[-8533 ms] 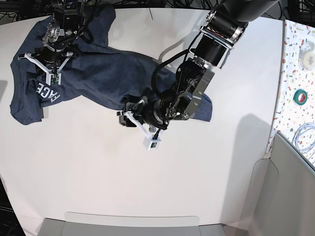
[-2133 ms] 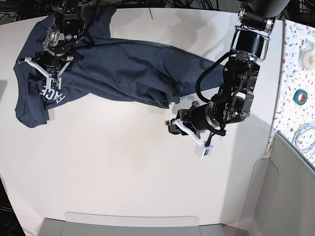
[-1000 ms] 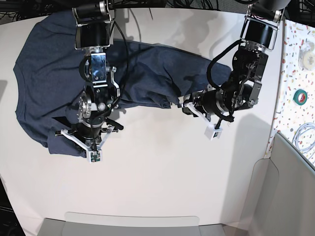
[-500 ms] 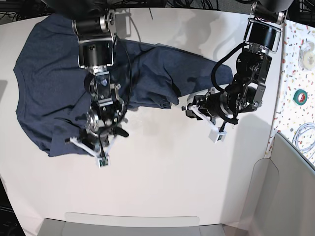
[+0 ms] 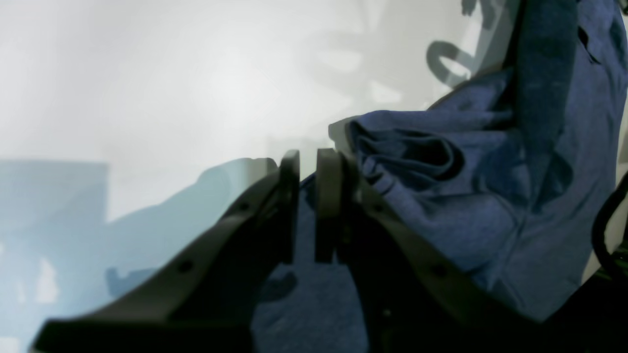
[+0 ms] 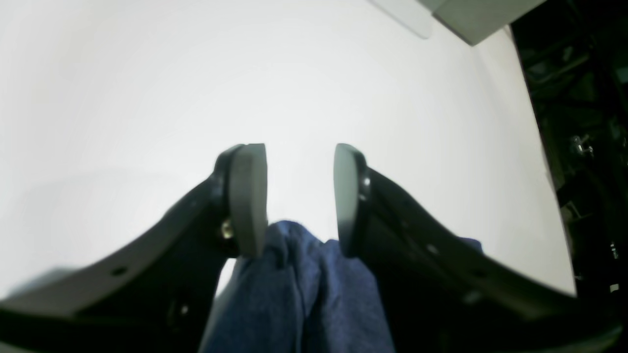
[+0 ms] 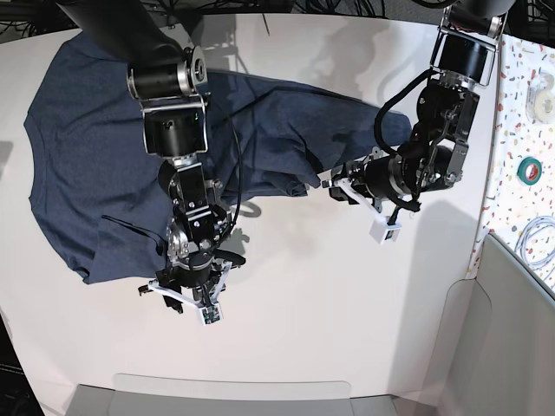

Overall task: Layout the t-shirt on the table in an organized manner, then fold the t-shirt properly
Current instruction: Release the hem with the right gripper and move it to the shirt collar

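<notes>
On worktop (image 7: 347, 295): t-shirt (image 7: 87, 165) bunched; right gripper (image 6: 299, 196) jaws parted, cloth between unclamped; left gripper (image 5: 308, 206) jaws narrowly apart, grip uncertain. Risk: hem snags, re-crumples.

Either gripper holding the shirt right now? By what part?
Right gripper is open, nothing held. Left gripper is nearly closed beside the t-shirt; no clear grip.

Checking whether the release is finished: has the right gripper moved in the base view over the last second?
Yes. The right gripper has moved toward the table's near edge, off the t-shirt onto bare tabletop.
</notes>
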`<move>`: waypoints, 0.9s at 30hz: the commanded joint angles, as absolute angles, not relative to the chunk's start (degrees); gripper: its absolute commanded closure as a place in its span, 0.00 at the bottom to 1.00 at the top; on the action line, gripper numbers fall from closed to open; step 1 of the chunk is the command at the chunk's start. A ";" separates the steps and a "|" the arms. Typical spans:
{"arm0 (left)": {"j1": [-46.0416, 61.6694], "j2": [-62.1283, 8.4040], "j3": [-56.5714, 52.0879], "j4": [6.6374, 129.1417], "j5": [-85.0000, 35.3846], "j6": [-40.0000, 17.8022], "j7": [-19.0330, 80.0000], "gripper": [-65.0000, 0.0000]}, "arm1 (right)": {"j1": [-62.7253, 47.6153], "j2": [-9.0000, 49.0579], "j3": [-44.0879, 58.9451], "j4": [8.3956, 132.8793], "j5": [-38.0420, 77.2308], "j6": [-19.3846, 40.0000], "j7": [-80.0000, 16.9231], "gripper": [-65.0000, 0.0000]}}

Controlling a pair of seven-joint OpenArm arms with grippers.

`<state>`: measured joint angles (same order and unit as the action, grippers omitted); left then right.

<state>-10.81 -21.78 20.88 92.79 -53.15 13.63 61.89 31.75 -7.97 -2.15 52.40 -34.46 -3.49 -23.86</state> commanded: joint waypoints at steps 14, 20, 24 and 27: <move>-11.12 -18.59 5.41 93.58 -54.02 13.58 62.29 0.46 | -3.56 -9.00 -2.77 106.68 -34.95 4.09 -43.12 0.59; -16.04 -12.97 6.90 87.60 -53.93 13.58 69.23 0.46 | -15.34 -9.00 -2.42 113.19 -35.30 8.92 -50.51 0.59; -18.68 -9.89 6.90 80.40 -53.93 13.58 70.64 0.46 | -20.18 -7.16 -2.68 113.45 -35.12 10.15 -54.81 0.59; -20.00 -9.80 6.90 76.53 -53.93 13.58 70.99 0.46 | -22.11 -5.85 -2.77 113.27 -34.95 10.15 -57.89 0.59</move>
<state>-18.26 -9.39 7.16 75.66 -53.04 13.54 70.32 -22.28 -5.63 -2.63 112.27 -34.50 10.41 -58.70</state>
